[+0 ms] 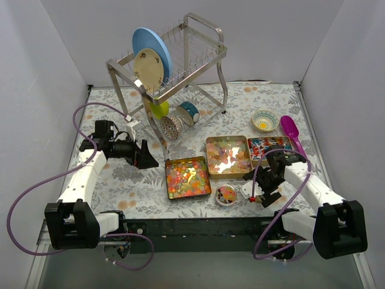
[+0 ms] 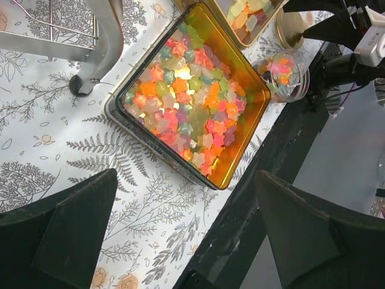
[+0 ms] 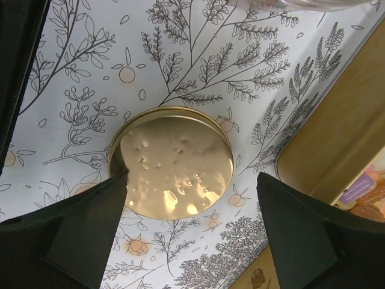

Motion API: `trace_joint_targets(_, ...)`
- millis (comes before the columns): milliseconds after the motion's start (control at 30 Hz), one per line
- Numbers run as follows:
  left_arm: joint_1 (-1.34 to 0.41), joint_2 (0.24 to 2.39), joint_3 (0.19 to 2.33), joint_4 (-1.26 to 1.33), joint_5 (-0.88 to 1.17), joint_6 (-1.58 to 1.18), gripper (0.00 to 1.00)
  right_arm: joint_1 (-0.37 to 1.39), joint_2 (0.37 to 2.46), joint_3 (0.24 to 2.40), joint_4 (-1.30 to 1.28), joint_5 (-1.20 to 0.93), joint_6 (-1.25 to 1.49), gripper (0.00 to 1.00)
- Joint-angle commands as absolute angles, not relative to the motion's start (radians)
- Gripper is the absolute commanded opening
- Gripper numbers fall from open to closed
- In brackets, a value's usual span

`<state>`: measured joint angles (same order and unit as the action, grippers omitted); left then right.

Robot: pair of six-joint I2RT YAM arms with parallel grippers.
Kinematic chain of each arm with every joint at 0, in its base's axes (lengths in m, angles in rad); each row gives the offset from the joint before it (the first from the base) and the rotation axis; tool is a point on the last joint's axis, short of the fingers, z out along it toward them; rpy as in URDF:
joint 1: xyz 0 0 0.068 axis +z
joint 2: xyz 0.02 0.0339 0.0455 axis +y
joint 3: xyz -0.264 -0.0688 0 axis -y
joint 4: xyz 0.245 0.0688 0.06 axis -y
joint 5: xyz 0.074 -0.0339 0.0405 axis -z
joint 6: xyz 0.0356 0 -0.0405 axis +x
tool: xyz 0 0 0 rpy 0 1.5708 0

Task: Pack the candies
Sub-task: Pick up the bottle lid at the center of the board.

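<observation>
While the left gripper [image 2: 186, 177] and right gripper [image 3: 191, 180] hang spread and empty, candies [image 1: 187, 176] fill three open tins [image 1: 227, 138] mid-table: light, loose, slippery bits, likely better scooped than pinched.

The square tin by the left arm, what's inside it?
Star-shaped candies in orange, red, green and white fill the square tin. Its gold wall shows; most of its floor is covered.

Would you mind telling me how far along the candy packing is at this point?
Done: the small jar holds some mixed candies. In hand: nothing; the right tool hangs open over the loose gold lid, the left tool open beside the tins. Left: the tins are full and the jar has no lid on.
</observation>
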<state>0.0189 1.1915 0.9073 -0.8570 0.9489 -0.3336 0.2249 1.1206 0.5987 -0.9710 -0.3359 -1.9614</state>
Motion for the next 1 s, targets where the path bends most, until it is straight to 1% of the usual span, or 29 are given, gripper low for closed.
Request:
trace_joint_targets(0,0.014,1.196,0.902,-0.827,0.957,-0.348,0.98,0.227,1.206,0.549,-1.005,-0.264,-1.956,0.98)
trace_joint_targets(67,0.015,1.197,0.904,-0.827,0.957,-0.350,0.98,0.225,1.219,0.564,-1.023,-0.279,-1.922,0.98)
trace_joint_targets(200,0.015,1.198,0.902,-0.827,0.950,-0.351,0.98,0.226,1.241,0.661,-1.077,-0.334,-1.893,0.98)
trace_joint_targets(367,0.014,1.200,0.891,-0.810,0.959,-0.371,0.98,0.227,1.226,0.710,-1.153,-0.362,-1.911,0.98)
trace_joint_targets(600,0.014,1.203,0.879,-0.790,0.968,-0.393,0.98,0.227,1.192,0.683,-1.181,-0.342,-1.916,0.98)
trace_joint_targets(800,0.014,1.203,0.876,-0.776,0.960,-0.405,0.98,0.229,1.144,0.608,-1.049,-0.311,-1.890,0.98)
trace_joint_targets(967,0.015,1.213,0.874,-0.770,0.965,-0.406,0.98,0.230,1.164,0.583,-1.020,-0.288,-1.866,0.98)
